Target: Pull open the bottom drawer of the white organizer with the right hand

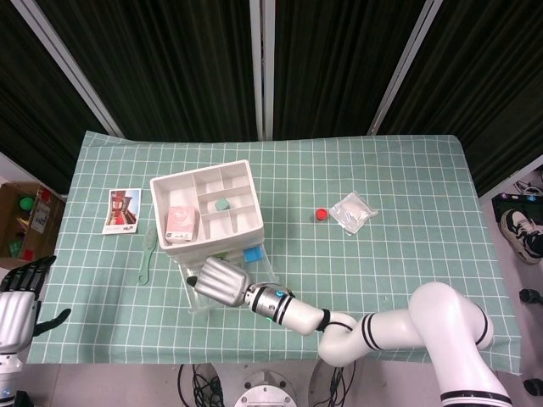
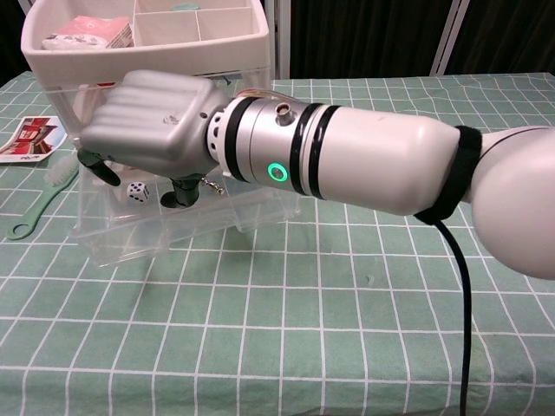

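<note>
The white organizer (image 1: 252,222) stands left of centre on the green checked cloth, its open top tray (image 2: 156,52) holding a pink packet. Its clear bottom drawer (image 2: 260,212) sticks out toward the front, with a white die (image 2: 136,191) inside. My right hand (image 1: 219,281) hangs over the front part of the drawer (image 1: 193,305), back up, fingers curled downward. Dark fingertips (image 2: 183,196) dip toward the drawer; whether they touch it is hidden. My left hand (image 1: 19,303) waits off the table's left front corner, fingers apart and holding nothing.
A red cap (image 1: 321,214) and a clear plastic packet (image 1: 353,210) lie right of the organizer. A green brush (image 2: 35,212) and a picture card (image 1: 122,209) lie to its left. The table's front edge runs well below the drawer.
</note>
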`<control>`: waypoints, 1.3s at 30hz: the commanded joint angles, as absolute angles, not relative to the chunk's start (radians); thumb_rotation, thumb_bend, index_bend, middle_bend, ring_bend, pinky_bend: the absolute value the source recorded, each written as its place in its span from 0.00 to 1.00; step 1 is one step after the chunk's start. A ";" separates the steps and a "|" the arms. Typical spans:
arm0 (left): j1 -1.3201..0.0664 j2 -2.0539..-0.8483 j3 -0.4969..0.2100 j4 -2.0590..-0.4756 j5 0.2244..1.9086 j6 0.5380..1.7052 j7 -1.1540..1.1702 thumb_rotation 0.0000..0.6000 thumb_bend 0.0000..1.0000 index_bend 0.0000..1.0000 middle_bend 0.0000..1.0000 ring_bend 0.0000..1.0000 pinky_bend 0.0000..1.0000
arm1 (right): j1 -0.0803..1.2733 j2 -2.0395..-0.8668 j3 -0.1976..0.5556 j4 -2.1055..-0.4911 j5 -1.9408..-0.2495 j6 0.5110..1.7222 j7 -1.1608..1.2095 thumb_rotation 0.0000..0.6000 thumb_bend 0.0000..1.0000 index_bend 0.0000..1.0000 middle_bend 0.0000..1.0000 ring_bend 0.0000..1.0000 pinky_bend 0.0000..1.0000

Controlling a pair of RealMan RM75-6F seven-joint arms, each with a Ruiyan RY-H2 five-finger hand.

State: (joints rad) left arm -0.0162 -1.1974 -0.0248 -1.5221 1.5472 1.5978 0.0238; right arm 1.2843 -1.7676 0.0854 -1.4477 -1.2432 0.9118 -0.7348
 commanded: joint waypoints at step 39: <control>-0.009 -1.205 -0.030 -1.500 1.544 1.599 -0.001 1.00 0.10 0.13 0.16 0.16 0.19 | 1.264 -1.865 0.142 -1.276 -1.335 0.827 -0.783 1.00 0.35 0.53 0.94 0.94 1.00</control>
